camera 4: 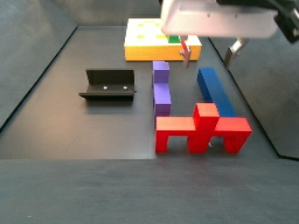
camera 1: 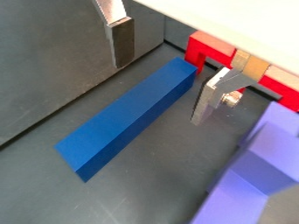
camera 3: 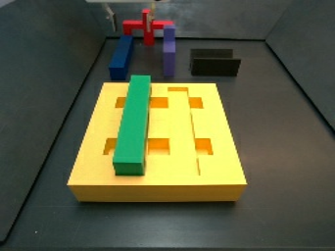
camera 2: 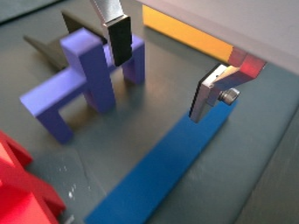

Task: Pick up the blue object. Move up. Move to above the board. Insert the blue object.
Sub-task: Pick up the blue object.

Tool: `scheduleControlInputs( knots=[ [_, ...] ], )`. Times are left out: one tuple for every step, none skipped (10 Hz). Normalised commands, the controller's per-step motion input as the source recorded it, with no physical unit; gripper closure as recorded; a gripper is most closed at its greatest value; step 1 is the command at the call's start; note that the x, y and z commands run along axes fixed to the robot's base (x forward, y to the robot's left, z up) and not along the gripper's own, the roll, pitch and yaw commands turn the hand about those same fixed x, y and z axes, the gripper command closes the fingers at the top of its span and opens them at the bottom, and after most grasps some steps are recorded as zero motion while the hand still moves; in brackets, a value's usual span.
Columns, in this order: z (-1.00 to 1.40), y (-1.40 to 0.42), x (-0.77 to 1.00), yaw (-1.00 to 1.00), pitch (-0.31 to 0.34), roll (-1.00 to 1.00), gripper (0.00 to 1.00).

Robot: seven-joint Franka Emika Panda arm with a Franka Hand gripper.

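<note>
From my remote seat, the end effector [camera 1: 163,77] hangs over the long royal-blue rectangular bar [camera 1: 128,115], fingers spread wide on either side of it and gripping nothing. In both wrist views the silver finger plates [camera 2: 214,91] with dark pads stand clear of the bar's sides, so no contact that I can see.

The blue bar [camera 3: 121,56] lies flat on the dark floor at the far end in a side view, well apart from the big flat yellow-orange grooved board [camera 3: 216,147]. A long green bar [camera 3: 135,123] sits lengthwise in one of the board's grooves. Just beside the blue bar is the shorter purple-violet bar [camera 4: 162,88], running parallel to it, and a red blocky piece with legs [camera 4: 202,129] sits at one end of the pair. The dark L-shaped fixture [camera 4: 107,85] stands off to the side of the purple bar, apart from it.

In a wrist view there's also a chunky purple shape [camera 2: 82,79] near one finger, a bit blurry.
</note>
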Motion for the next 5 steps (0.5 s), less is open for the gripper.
scheduleControlInputs(
  knots=[
    [-0.51,0.00,-0.05,0.00,-0.109,0.00,0.00],
    [-0.48,0.00,-0.03,0.04,-0.126,0.00,0.00],
    [-0.44,0.00,-0.09,0.02,-0.133,0.00,0.00],
    [-0.39,0.00,-0.15,0.00,-0.124,0.00,0.00],
    [-0.15,0.00,-0.34,0.00,-0.144,0.00,0.00]
  ],
)
